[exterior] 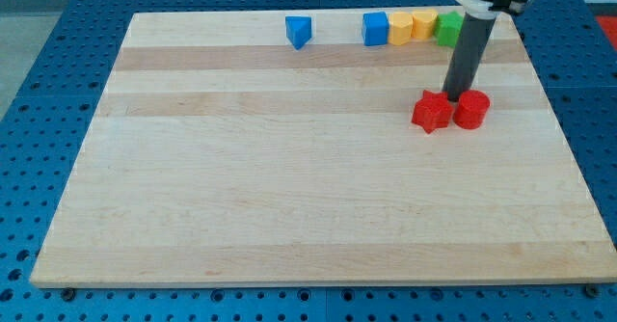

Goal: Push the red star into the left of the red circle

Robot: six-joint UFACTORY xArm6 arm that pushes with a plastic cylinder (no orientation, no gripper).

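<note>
The red star [431, 112] lies on the wooden board at the view's right, directly left of the red circle [471, 109]; the two look to be touching or nearly so. My tip [451, 97] comes down from the view's top right and ends just behind the gap between them, at their upper edges, close to both.
Along the board's top edge stand a blue triangle-like block [299, 31], a blue cube [375, 28], two yellow blocks [399, 28] [424, 23] and a green block [447, 29] partly behind the rod. The board's right edge [554, 120] is near the red circle.
</note>
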